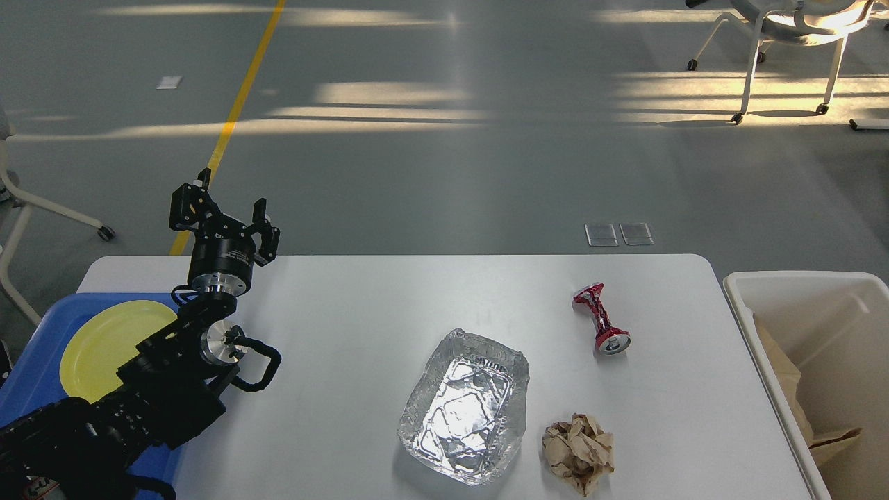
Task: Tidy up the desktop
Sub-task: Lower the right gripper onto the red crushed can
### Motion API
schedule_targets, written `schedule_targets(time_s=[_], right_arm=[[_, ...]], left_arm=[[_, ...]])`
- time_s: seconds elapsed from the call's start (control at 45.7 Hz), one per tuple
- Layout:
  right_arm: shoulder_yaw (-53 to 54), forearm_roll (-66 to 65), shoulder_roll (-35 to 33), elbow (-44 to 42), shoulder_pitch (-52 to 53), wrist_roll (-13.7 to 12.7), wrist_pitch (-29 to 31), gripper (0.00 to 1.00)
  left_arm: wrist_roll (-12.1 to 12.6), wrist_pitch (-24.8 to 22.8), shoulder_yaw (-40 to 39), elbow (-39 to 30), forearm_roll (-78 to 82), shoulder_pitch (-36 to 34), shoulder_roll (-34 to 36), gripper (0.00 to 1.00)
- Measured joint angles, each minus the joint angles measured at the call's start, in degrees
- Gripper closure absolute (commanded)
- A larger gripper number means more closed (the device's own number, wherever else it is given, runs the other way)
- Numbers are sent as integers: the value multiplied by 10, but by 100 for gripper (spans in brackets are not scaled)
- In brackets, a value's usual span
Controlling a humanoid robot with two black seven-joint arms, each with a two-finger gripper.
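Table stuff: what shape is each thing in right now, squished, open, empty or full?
Can: crushed in the middle, lying on its side.
Foil tray: empty, wrinkled, right way up.
Paper ball: crumpled.
Plate: empty, flat in the blue tray.
Bin: open, brown paper inside.
Left claw: open, holding nothing.
Right claw: not in view.

Yellow plate (111, 340) lying in a blue tray (35, 375), just below and left of the gripper. Foil container (464, 406), right of and below the gripper. Crumpled brown paper (578, 453), beside the foil container's right side. Crushed red can (601, 328), farther right. White bin (812, 361), farthest from the gripper, holding brown paper.
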Motion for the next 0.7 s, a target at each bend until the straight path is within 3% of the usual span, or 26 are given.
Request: schedule_targets(time_s=[0.131,0.306,0.7], right_arm=[[16,-1,20,-3,-9,-1,0,0],[11,-18,45,-8,-137,-15,-5,0],[-14,-43,133,-39,-466,-95,-282,0]], left_arm=[[0,0,0,0,0,0,0,3],[0,0,0,0,0,0,0,3],[0,0,0,0,0,0,0,3]])
